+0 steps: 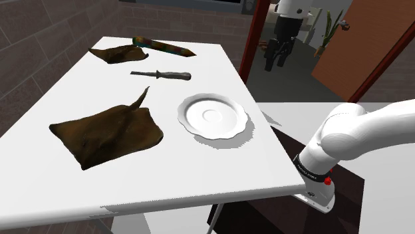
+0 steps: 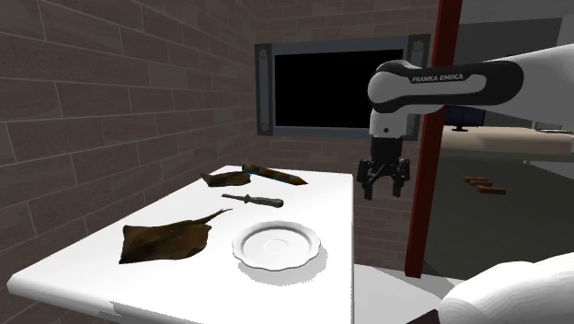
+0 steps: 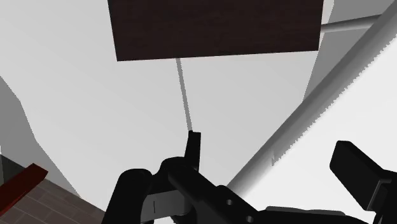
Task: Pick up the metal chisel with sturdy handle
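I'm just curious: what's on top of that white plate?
Nothing visible: the plate shows its bare white inside. It rests on the table; the patch beneath it is covered.

White rounded arm (image 1: pixel 362 133), dark band (image 2: pixel 437 79) lettered FRANKA EMIKA, red button (image 1: pixel 327 179), black two-finger hand (image 2: pixel 384 186)

One readable marking: "FRANKA EMIKA" in white letters on the dark link of the arm (image 2: pixel 440 83), second exterior view.
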You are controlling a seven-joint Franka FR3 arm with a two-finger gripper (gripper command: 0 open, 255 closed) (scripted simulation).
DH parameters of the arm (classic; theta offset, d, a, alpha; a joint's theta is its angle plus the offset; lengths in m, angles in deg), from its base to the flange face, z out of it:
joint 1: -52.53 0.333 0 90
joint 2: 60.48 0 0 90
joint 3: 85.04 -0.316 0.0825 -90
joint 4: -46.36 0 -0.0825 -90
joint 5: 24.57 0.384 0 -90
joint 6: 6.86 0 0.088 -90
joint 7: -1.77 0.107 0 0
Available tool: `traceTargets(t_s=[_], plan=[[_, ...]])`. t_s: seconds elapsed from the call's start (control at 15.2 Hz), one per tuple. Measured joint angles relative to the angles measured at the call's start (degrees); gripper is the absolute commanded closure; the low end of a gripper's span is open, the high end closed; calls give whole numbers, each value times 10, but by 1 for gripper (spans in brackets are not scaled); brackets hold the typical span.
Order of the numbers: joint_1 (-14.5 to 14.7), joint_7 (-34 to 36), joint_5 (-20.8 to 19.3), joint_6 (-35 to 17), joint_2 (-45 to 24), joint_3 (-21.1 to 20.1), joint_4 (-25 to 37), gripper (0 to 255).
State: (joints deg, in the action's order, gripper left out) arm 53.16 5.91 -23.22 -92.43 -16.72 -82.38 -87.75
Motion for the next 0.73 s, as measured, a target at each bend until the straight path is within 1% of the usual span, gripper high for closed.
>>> traceTargets(t_s=[0.07, 0.26, 0.73], plan=[[0, 0, 0, 0, 0, 0, 0, 0], [12, -7, 4, -18, -39, -8, 21, 0], [45, -29, 12, -68, -185, -35, 118, 0]])
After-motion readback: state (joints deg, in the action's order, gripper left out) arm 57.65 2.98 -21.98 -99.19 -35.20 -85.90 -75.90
